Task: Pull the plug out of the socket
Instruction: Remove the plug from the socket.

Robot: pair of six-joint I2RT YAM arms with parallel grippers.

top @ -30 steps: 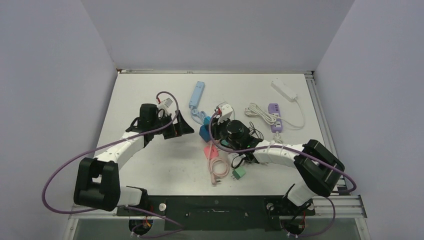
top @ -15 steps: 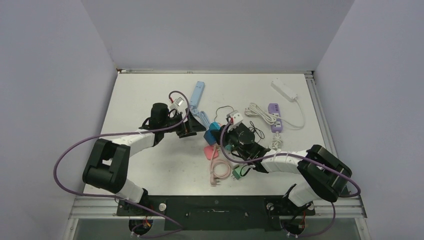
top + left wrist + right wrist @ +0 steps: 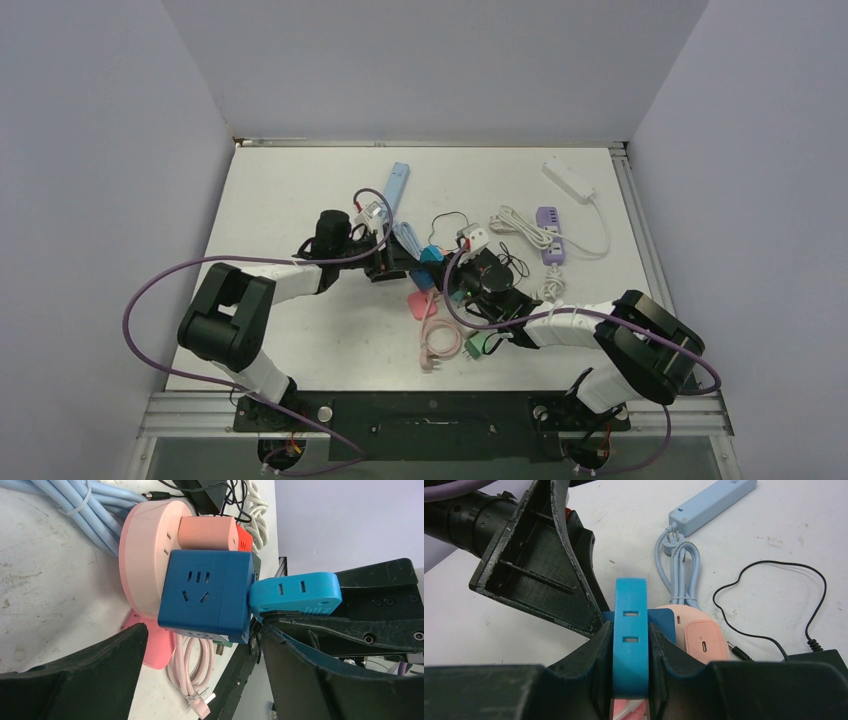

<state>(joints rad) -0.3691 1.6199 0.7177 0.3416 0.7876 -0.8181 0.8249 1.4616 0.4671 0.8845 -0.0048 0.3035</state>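
Top external, plug [image 3: 432,254]: light blue, mid-table [image 3: 300,190].
Left wrist, left gripper [image 3: 204,630]: jaws spread wide either side of dark-blue cube socket [image 3: 205,592], gripping nothing.
Left wrist, cube: sits against pink round socket [image 3: 142,565]; plug butts against its side face.
Right wrist, right gripper [image 3: 630,630]: clamped tight on plug.
Right wrist, seating: joint between plug and cube hidden; cannot tell if inserted.

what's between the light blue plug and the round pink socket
The dark blue cube socket, touching the round pink socket on one side and the light blue plug on the other. The left wrist view shows it.
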